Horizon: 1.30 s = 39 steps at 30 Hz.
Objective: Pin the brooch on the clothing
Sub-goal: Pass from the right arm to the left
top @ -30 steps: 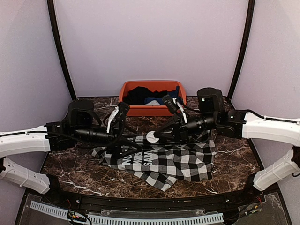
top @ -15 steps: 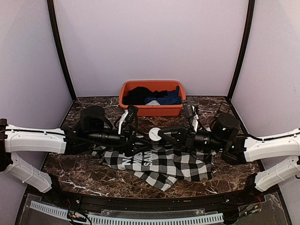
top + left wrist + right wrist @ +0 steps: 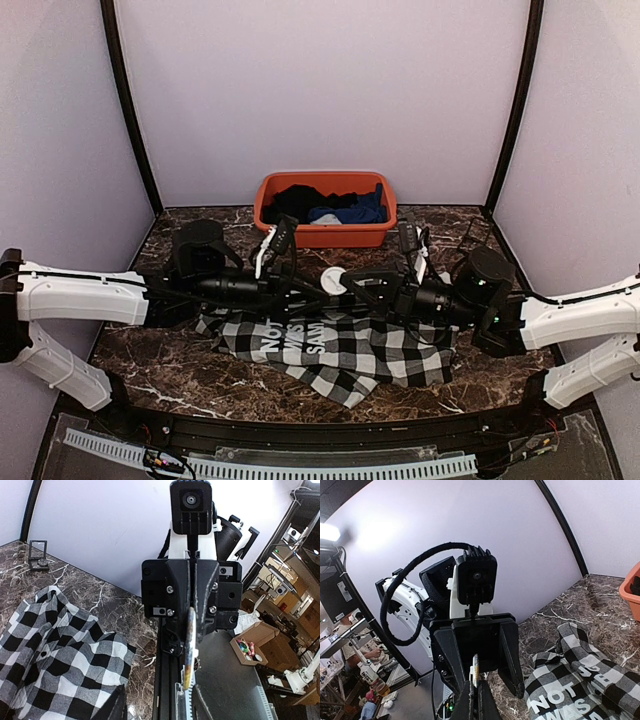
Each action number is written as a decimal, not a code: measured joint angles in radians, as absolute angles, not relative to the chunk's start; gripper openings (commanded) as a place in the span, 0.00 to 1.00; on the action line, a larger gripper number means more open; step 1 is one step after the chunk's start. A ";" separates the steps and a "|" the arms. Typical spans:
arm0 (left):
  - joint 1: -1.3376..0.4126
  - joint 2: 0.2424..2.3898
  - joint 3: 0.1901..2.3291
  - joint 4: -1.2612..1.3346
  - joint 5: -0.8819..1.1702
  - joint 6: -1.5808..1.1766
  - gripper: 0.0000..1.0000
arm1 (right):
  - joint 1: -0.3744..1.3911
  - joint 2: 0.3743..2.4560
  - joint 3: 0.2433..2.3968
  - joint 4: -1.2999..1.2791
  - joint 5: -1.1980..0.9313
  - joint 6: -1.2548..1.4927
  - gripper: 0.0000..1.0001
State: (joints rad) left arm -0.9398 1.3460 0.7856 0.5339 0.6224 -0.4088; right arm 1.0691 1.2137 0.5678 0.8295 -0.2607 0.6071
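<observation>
The brooch, a white disc, hangs in the air above the table, a little behind the clothing, a black-and-white check shirt with white letters on a black panel. My right gripper is shut on it; in the right wrist view the brooch stands edge-on between my closed fingertips. My left gripper faces it from the left, jaws open. Its fingers stand on either side of the disc without touching. In the left wrist view the brooch is also edge-on.
An orange bin with black and blue garments stands at the back of the marble table. A small black stand sits at the far end of the shirt. The black table rim runs along the front.
The right arm carried the brooch slightly right and back. My left gripper came in toward the brooch, and its jaws have narrowed around the disc.
</observation>
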 measured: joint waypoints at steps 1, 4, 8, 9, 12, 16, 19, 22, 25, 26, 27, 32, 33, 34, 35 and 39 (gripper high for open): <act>-0.940 1.349 0.786 0.537 0.628 -0.414 0.41 | 1.069 1.214 0.568 0.830 -0.260 0.604 0.00; -0.940 1.356 0.786 0.550 0.644 -0.422 0.38 | 1.069 1.214 0.568 0.824 -0.260 0.595 0.00; -0.940 1.359 0.787 0.565 0.659 -0.435 0.29 | 1.069 1.218 0.568 0.822 -0.260 0.585 0.00; -0.940 1.361 0.787 0.569 0.662 -0.434 0.27 | 1.069 1.221 0.568 0.822 -0.260 0.583 0.00; -0.940 1.361 0.788 0.575 0.668 -0.443 0.20 | 1.069 1.225 0.568 0.819 -0.260 0.581 0.00; -0.940 1.367 0.799 0.583 0.673 -0.448 0.10 | 1.069 1.226 0.568 0.815 -0.260 0.580 0.00; -0.940 1.369 0.802 0.586 0.673 -0.453 0.01 | 1.069 1.227 0.568 0.815 -0.261 0.580 0.00; -0.939 1.371 0.803 0.590 0.677 -0.457 0.01 | 1.069 1.227 0.568 0.814 -0.261 0.577 0.00; -0.938 1.372 0.803 0.589 0.678 -0.461 0.01 | 1.069 1.227 0.568 0.810 -0.262 0.575 0.18; -0.938 1.373 0.803 0.586 0.679 -0.460 0.01 | 1.069 1.227 0.571 0.800 -0.265 0.567 0.28; -0.938 1.372 0.804 0.577 0.678 -0.455 0.01 | 1.069 1.225 0.575 0.783 -0.266 0.567 0.38; -0.938 1.354 0.833 0.437 0.668 -0.402 0.01 | 1.068 1.193 0.668 0.526 -0.296 0.482 0.54; -0.938 1.342 0.838 0.398 0.667 -0.387 0.01 | 1.065 1.178 0.693 0.467 -0.305 0.461 0.56; -0.938 1.322 0.845 0.339 0.666 -0.369 0.01 | 1.060 1.163 0.719 0.411 -0.319 0.440 0.58; -0.938 1.306 0.849 0.306 0.666 -0.354 0.01 | 1.057 1.151 0.741 0.370 -0.332 0.422 0.59; -0.938 1.224 0.870 0.127 0.669 -0.282 0.01 | 1.040 1.119 0.838 0.193 -0.413 0.322 0.58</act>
